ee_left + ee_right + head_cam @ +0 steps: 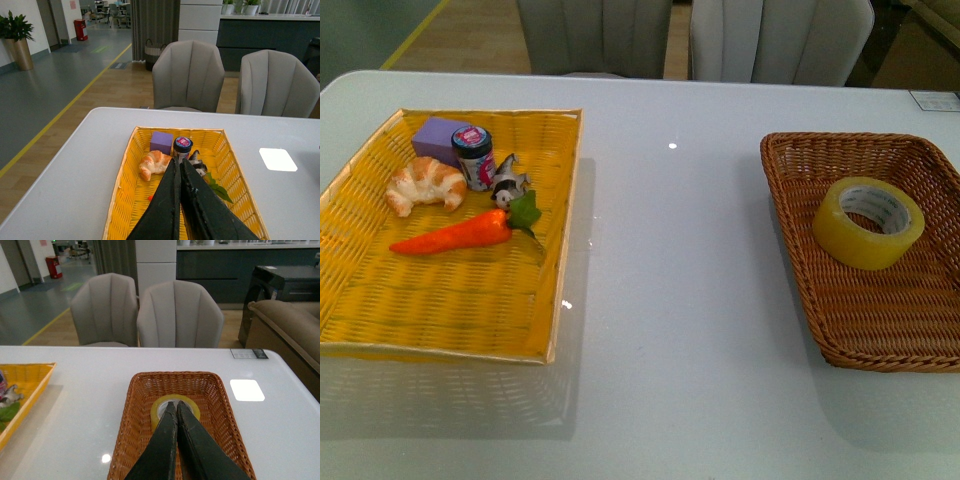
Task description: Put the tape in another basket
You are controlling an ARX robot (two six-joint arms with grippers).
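The yellowish tape (869,222) lies flat in the brown wicker basket (790,160) at the right of the table; neither arm shows in the front view. In the right wrist view my right gripper (173,403) is shut and empty, hanging above the basket (135,405), its tips over the tape (192,407). In the left wrist view my left gripper (178,161) is shut and empty above the yellow basket (125,185).
The yellow basket (360,290) at the left holds a croissant (424,184), a purple block (438,137), a small jar (473,157), a small figurine (508,183) and a toy carrot (460,233). Two grey chairs (780,35) stand beyond the far table edge.
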